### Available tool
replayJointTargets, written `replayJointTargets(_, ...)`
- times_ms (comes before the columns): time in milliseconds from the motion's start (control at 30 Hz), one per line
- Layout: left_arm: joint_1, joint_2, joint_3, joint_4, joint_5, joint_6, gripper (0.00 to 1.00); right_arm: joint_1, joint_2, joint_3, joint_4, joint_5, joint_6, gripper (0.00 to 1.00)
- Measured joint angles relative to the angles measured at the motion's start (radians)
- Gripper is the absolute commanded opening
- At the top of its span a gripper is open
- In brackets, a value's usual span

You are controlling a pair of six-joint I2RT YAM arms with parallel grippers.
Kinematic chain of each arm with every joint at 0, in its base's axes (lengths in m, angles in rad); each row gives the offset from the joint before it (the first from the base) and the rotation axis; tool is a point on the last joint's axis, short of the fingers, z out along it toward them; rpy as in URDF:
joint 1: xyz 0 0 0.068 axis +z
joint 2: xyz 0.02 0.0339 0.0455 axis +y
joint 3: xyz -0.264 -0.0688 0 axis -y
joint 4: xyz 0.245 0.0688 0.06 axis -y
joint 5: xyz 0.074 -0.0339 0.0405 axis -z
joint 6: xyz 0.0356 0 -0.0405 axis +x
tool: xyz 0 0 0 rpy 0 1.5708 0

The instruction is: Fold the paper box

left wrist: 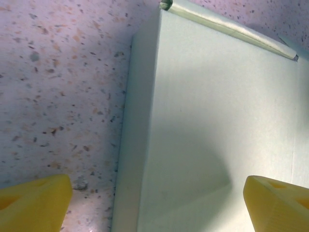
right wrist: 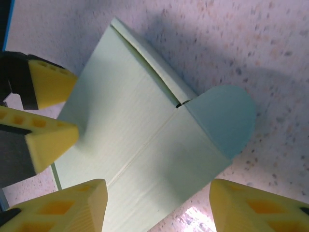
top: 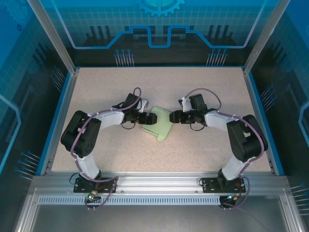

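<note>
Left arm base [top: 87, 180] and right arm base [top: 223, 182] sit on the metal rail [top: 154, 182] at the near table edge. Both arms bend inward and meet around mid-table. The paper box [top: 158, 124], pale mint card, lies about the centre of the speckled table [top: 203, 87]. Left gripper [top: 145, 118] is at the box's left side and right gripper [top: 173, 116] is at its right side. Both look to be touching or just over the card. Finger gap is too small to read from up here.

Left wrist: yellow fingertips [left wrist: 34, 205] are spread wide, pinching nothing. One tip is over bare table, the other over the card. A mint panel takes up most of the frame, with a narrow side strip folded down along its left edge. A curled flap [left wrist: 227, 29] runs along the far edge.

Right wrist: own fingertips [right wrist: 63, 208] are spread wide too, nothing pinched, and the box's near end lies between them. The card shows a centre crease, and a rounded flap [right wrist: 222, 121] sticks out on the right, lying on the table. The left gripper's two yellow tips are at the box's far-left end, parted. Lower tip is over the card, upper tip just off its edge.
</note>
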Motion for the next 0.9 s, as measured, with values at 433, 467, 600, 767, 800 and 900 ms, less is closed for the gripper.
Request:
replayJointTargets(433, 0.011, 0.0, 0.002, 0.02, 0.012, -0.044, 0.76, 0.081, -0.099, -0.188, 0.069, -0.012, 0.079, 0.63)
replayJointTargets(467, 0.012, 0.0, 0.002, 0.021, 0.013, -0.047, 0.74, 0.086, -0.094, -0.189, 0.086, -0.017, 0.09, 0.63)
replayJointTargets(600, 0.012, 0.0, 0.002, 0.026, 0.019, -0.051, 0.66, 0.088, -0.052, -0.189, 0.174, -0.039, 0.133, 0.6)
replayJointTargets(767, 0.012, 0.0, 0.002, 0.026, 0.02, -0.051, 0.59, 0.1, 0.015, -0.182, 0.262, -0.061, 0.182, 0.57)
replayJointTargets(800, 0.012, 0.0, 0.001, 0.026, 0.02, -0.051, 0.58, 0.105, 0.026, -0.179, 0.274, -0.064, 0.19, 0.56)
replayJointTargets(900, 0.012, 0.0, 0.001, 0.026, 0.023, -0.052, 0.55, 0.112, 0.04, -0.172, 0.304, -0.072, 0.208, 0.54)
